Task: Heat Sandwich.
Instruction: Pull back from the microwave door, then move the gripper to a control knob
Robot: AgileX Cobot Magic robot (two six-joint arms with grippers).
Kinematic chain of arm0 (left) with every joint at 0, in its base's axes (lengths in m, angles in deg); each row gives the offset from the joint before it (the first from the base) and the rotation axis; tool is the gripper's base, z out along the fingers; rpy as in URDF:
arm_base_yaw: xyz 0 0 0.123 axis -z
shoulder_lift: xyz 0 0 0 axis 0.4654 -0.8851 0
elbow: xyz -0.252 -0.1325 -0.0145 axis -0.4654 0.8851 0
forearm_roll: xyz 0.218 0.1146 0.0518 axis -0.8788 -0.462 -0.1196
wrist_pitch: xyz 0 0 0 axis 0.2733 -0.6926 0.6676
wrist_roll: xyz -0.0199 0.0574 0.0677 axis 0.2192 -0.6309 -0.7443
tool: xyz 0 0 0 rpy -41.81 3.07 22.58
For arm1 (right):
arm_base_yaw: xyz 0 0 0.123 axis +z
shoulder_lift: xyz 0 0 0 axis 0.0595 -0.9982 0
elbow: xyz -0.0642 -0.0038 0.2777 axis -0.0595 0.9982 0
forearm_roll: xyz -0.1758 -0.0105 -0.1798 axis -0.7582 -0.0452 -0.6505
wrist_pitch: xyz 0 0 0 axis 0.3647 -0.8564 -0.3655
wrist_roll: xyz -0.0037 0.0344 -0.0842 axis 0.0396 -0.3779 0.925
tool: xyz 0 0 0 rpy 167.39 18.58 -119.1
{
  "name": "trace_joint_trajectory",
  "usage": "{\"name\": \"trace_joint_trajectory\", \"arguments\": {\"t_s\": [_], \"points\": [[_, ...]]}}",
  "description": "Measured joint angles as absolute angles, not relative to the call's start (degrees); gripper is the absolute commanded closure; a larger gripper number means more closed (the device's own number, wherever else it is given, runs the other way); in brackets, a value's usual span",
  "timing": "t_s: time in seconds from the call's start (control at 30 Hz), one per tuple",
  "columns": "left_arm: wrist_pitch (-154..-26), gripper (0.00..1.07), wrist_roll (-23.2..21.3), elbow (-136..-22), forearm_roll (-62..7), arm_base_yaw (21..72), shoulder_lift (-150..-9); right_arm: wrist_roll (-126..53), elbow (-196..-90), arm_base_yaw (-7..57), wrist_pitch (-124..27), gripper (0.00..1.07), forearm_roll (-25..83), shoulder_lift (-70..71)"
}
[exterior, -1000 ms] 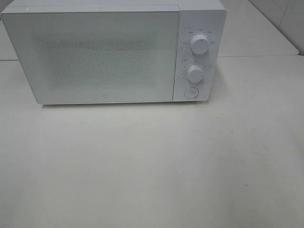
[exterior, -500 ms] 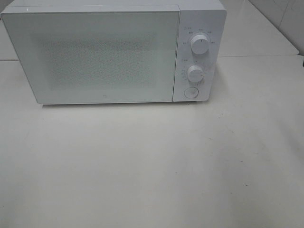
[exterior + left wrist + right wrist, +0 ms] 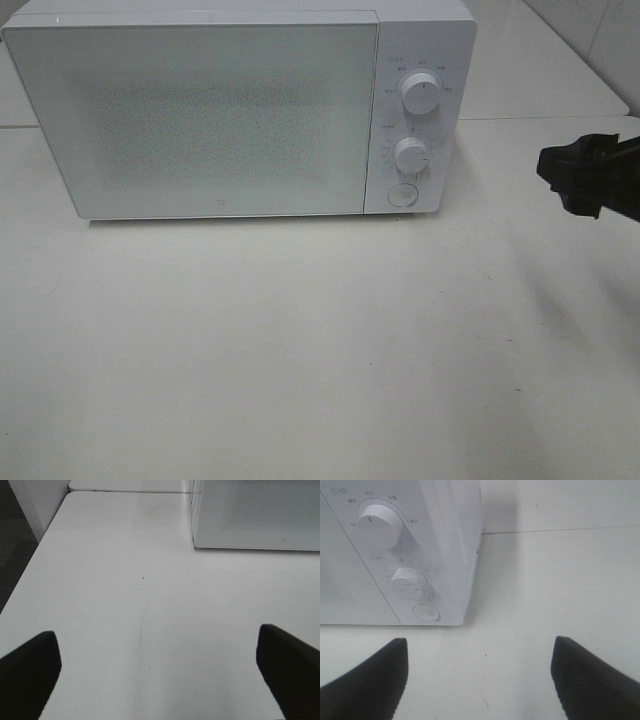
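Sandwich: not seen in any view. It may lie behind the microwave's door, but the frosted panel is too opaque to tell.

Microwave (image 3: 220,120): white, standing at the back of the desk (image 3: 300,350), door shut. Its control panel carries an upper dial (image 3: 421,92), a lower dial (image 3: 411,155) and a round button (image 3: 402,195) below them.

Right fingers (image 3: 575,180): seen at the right edge of the high view, above the desk and apart from the microwave. They are spread wide with nothing between them, and they face the control panel.

Left fingers (image 3: 30,675): spread fully, nothing between them, over bare desk, with a lower corner of the microwave's door ahead.
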State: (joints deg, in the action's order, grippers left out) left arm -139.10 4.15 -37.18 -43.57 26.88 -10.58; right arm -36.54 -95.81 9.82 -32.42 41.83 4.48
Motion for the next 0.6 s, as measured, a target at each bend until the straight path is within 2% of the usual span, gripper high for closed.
{"name": "trace_joint_trajectory", "arguments": {"t_s": [0.33,0.43,0.47,0.6], "points": [[-139.1,0.07,4.1,-37.2,-43.6,26.9,-10.6,-19.7,-92.5,23.0,-12.3,0.31,61.4,-4.1],[-139.1,0.07,4.1,-37.2,-43.6,26.9,-10.6,-15.9,-92.5,29.7,-0.2,0.31,70.4,-7.7],[-139.1,0.07,4.1,-37.2,-43.6,26.9,-10.6,-15.9,-92.5,29.7,-0.2,0.31,70.4,-7.7],[-139.1,0.07,4.1,-37.2,-43.6,26.9,-10.6,-14.2,-92.5,36.5,10.5,0.31,75.9,-11.7]]}}
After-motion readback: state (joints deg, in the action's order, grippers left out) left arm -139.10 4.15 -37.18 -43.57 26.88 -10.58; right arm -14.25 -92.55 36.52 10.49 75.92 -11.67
